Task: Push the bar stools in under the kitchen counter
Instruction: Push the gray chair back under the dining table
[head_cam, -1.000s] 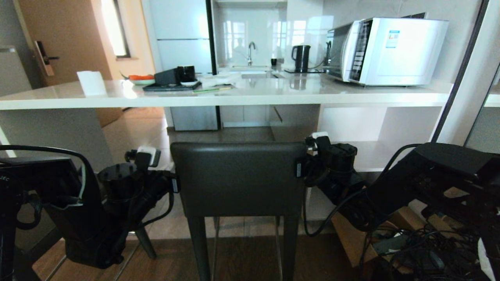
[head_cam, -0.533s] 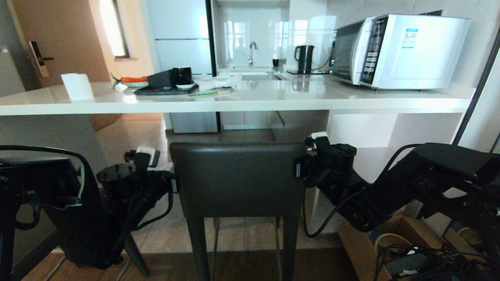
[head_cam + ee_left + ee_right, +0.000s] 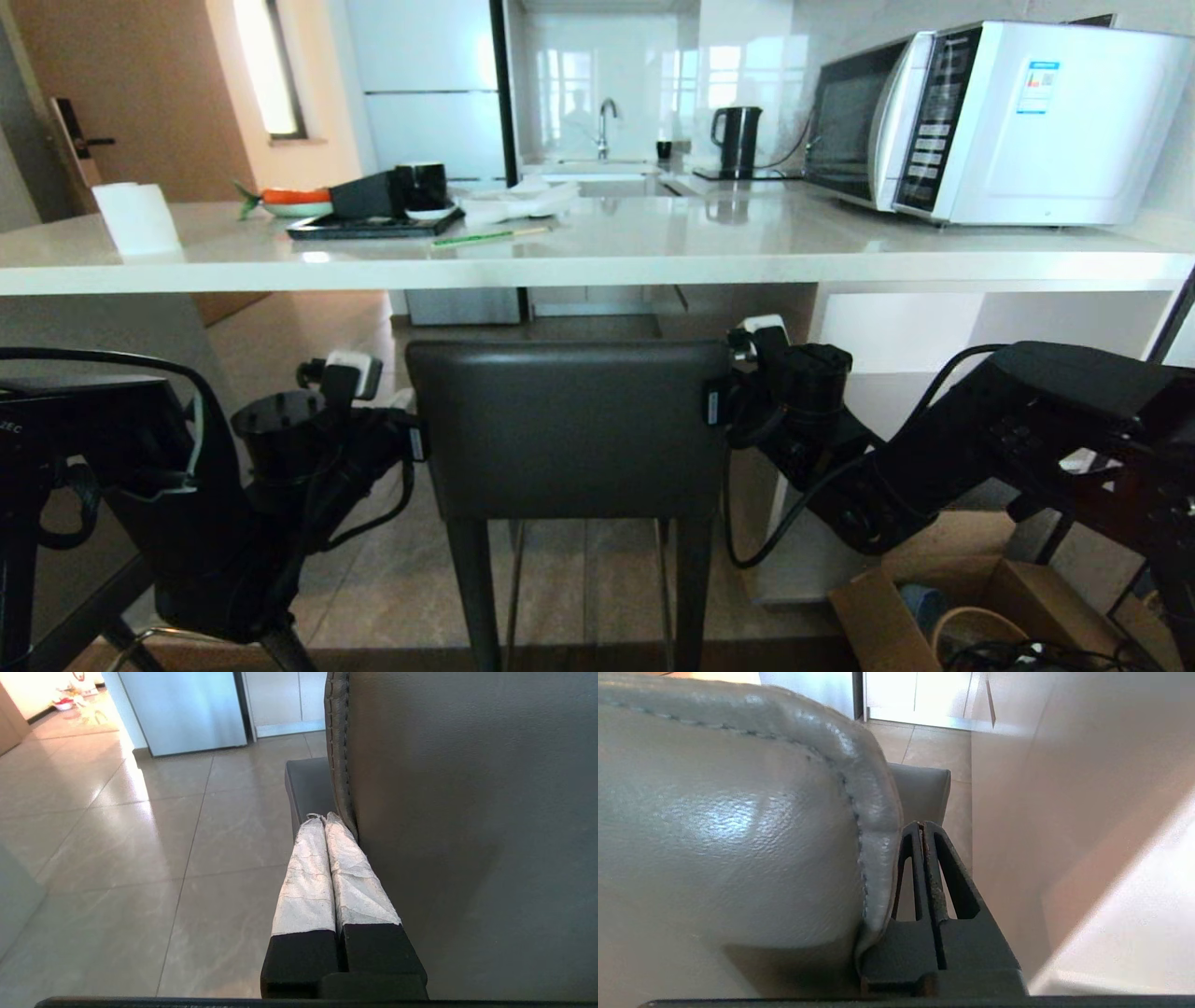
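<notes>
Looking from the head camera, you see one bar stool (image 3: 569, 429) in the centre, its dark grey backrest facing you, just below the front edge of the kitchen counter (image 3: 597, 261), which runs across at 12 o'clock. The seat is hidden behind the backrest, so you cannot tell how far it is under the slab. Your left gripper (image 3: 322, 817) is at 9 o'clock of the backrest, with the taped fingers (image 3: 306, 877) pressed together and lying against the stitched side edge; nothing is between them. Your right gripper (image 3: 920, 826) is at 3 o'clock of the backrest, also closed on nothing, touching the other side edge. On the counter a microwave (image 3: 1008, 121) stands at 1 o'clock.
</notes>
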Available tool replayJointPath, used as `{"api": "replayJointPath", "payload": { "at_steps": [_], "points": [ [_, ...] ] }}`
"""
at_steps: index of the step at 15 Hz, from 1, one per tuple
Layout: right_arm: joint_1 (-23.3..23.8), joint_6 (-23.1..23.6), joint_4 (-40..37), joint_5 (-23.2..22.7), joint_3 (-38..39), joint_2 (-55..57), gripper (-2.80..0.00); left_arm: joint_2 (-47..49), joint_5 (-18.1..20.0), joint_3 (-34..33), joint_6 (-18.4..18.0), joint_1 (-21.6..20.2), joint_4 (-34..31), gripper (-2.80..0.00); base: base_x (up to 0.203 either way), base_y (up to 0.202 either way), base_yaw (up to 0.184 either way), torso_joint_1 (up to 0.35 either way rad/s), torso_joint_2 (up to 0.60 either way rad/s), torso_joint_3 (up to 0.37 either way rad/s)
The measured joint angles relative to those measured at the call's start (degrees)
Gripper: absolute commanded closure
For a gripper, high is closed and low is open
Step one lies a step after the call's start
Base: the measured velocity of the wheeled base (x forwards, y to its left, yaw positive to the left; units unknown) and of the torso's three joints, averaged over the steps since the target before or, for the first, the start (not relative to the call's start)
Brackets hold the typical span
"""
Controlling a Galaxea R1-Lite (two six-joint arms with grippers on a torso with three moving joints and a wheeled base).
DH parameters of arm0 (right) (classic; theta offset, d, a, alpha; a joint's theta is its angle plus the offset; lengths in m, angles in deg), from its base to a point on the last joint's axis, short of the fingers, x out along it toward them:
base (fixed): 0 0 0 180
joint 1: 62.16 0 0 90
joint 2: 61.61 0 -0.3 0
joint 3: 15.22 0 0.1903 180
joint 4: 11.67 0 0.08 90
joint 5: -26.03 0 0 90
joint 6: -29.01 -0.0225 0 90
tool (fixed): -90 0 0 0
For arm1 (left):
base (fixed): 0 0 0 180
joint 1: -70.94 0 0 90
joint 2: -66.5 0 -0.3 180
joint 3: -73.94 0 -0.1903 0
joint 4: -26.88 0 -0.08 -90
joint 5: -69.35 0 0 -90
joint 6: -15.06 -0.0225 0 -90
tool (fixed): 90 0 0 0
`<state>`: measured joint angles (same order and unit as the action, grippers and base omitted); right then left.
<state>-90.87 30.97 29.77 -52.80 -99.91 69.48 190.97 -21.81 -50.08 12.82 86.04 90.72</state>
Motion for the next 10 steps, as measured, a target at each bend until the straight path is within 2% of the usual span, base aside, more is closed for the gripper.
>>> {"api": "replayJointPath", "payload": {
  "at_steps": [7, 8, 10],
  "points": [
    [0.0, 0.0, 1.2, 0.7, 1.1, 0.0, 0.00, 0.1, 0.1, -0.3, -0.1, 0.0, 0.1, 0.00, 0.185, 0.000, 0.002, 0.003, 0.00, 0.003],
    [0.0, 0.0, 1.3, 0.7, 1.2, 0.0, 0.00, 0.1, 0.1, -0.4, -0.1, 0.0, 0.1, 0.00, 0.140, 0.000, 0.000, 0.004, 0.01, -0.002],
    [0.0, 0.0, 1.3, 0.7, 1.2, 0.0, 0.00, 0.1, 0.1, -0.6, -0.1, 0.1, 0.1, 0.00, 0.000, 0.000, 0.000, 0.000, 0.00, 0.000]
  ]
}}
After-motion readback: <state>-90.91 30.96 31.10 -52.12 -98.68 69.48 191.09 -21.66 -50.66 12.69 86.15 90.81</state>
